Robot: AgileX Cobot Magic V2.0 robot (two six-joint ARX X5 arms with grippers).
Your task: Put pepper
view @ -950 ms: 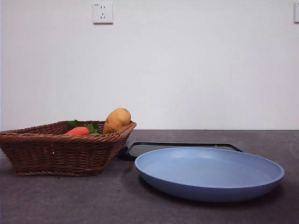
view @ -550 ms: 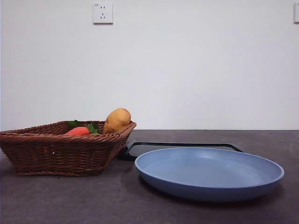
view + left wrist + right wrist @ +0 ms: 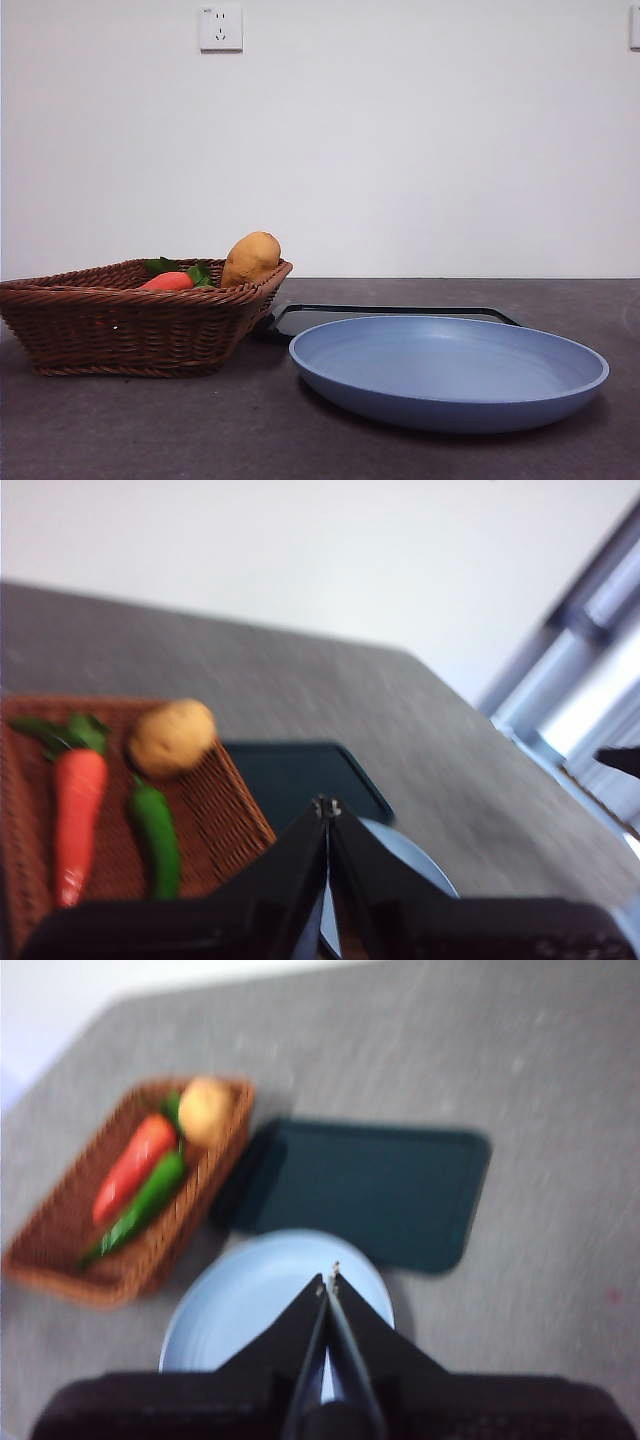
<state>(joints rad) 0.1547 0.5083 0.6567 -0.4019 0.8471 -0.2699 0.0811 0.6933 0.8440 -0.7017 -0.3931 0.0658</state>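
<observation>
Grey tabletop (image 3: 150, 430) before a white wall with a socket (image 3: 220, 27). Wicker basket (image 3: 130, 325) holds three items side by side — the pepper (image 3: 156, 837), a red-orange vegetable (image 3: 77, 815) and a tan potato-like lump (image 3: 250, 257); the pepper lies between the other two, hidden in the front view. Blue plate (image 3: 448, 370) sits beside the basket, a dark tray (image 3: 385, 1195) behind it. Left gripper (image 3: 327, 806) and right gripper (image 3: 328, 1278) hang above the table — jaws pressed together, holding nothing.

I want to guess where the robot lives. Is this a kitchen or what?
Probably a test room, not a kitchen: a bare white wall with a socket, a plain grey table, and a basket of vegetables beside a blue plate.
</observation>
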